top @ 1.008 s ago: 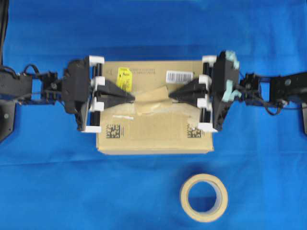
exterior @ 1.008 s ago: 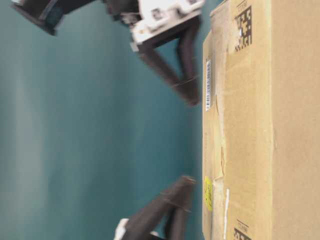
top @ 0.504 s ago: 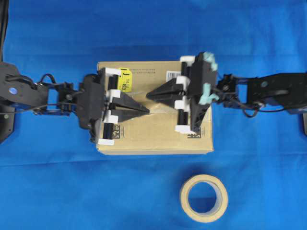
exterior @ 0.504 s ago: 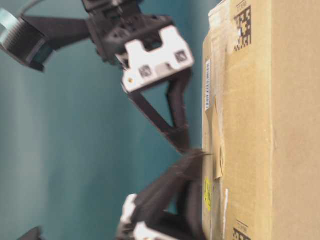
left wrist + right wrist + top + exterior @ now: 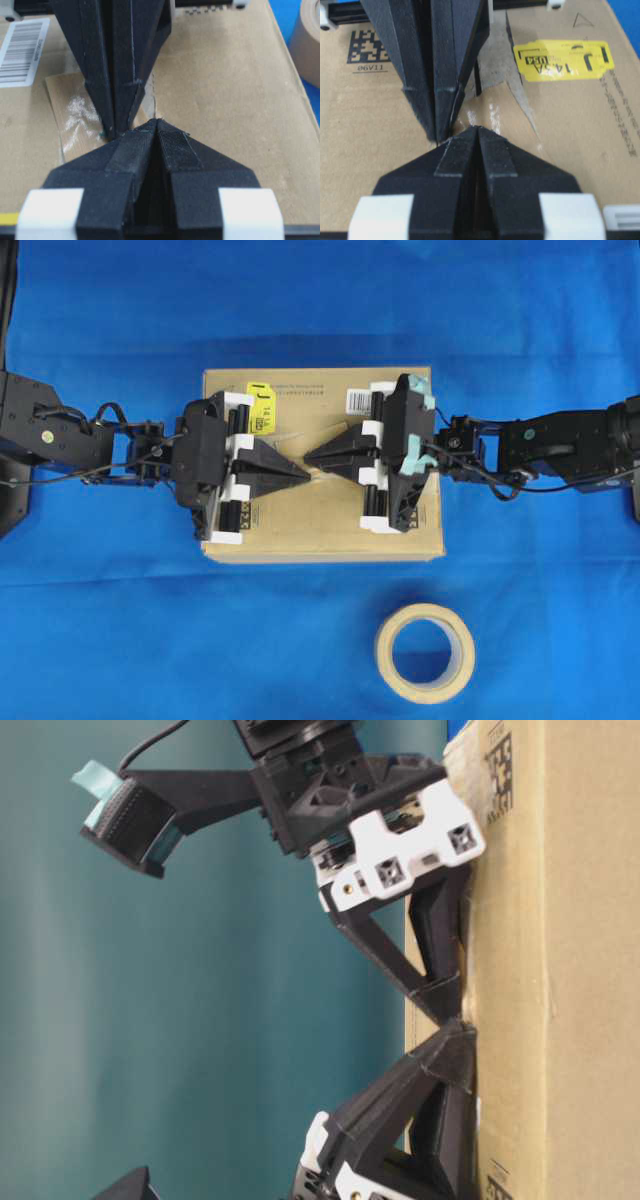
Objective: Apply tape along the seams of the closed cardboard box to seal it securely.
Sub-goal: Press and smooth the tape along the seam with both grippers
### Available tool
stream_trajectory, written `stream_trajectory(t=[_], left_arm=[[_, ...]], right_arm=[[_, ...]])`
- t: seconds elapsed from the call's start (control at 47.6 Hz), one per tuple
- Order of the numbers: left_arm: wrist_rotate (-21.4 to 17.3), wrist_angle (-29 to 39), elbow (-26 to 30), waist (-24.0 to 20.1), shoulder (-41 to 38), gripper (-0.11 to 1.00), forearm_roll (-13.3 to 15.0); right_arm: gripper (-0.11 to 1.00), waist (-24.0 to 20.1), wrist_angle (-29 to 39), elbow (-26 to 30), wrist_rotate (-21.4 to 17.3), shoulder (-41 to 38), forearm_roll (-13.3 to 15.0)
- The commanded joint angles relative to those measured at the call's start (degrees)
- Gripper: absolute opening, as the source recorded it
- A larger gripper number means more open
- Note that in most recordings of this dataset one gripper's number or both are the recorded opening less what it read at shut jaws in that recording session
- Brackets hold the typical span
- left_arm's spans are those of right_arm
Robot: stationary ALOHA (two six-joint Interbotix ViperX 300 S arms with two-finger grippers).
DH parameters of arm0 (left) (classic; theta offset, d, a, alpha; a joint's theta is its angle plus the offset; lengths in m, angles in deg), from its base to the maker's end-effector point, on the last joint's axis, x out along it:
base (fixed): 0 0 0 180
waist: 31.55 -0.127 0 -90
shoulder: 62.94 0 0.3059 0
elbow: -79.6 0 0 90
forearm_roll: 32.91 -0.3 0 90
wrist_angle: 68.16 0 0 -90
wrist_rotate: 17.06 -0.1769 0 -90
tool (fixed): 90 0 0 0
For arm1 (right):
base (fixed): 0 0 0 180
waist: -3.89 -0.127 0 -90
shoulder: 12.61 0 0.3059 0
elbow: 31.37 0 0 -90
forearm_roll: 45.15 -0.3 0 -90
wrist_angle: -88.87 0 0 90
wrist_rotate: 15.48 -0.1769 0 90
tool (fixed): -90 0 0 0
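Box (image 5: 320,530): sitting at frame center in the overhead view, flaps closed, contents hidden; yellow sticker (image 5: 261,408) and barcode label (image 5: 362,398) lying along its upper edge.
Roll (image 5: 425,652): resting on the blue cloth at lower right, well apart from the box, untouched.
Left gripper (image 5: 305,473): jaws pinched together, holding nothing, tip pressing down at the box's middle.
Right gripper (image 5: 311,457): jaws likewise closed and empty, tip meeting the left one nose to nose.
Tape (image 5: 75,117): lying mostly flat on the box top at center, under both tips, glossy and wrinkled in the left wrist view.
Seam (image 5: 496,50): running across the box top, largely hidden beneath the grippers.
Risk: tips may be colliding, or dragging and creasing the tape, leaving an edge lifting.
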Motion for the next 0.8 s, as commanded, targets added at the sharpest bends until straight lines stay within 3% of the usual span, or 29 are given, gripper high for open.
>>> stream_trajectory(t=[0.0, 0.294, 0.63, 0.777], left_arm=[[0.53, 0.35, -0.44, -0.09, 0.70, 0.00, 0.18], [2.72, 2.29, -3.78, -0.18, 2.64, 0.00, 0.18], [2.81, 2.20, -3.25, -0.09, 4.39, 0.00, 0.09], [2.20, 2.46, -1.41, -0.09, 8.96, 0.00, 0.00]], right_arm=[[0.00, -1.05, 1.05, -1.32, -0.09, 1.23, -1.58], [0.00, -2.55, 1.49, -6.77, -0.09, 4.48, -5.10], [0.00, -2.99, 1.41, -7.47, 1.05, 7.38, -4.92], [0.00, -2.99, 1.14, -7.21, 2.64, 13.10, -4.31]])
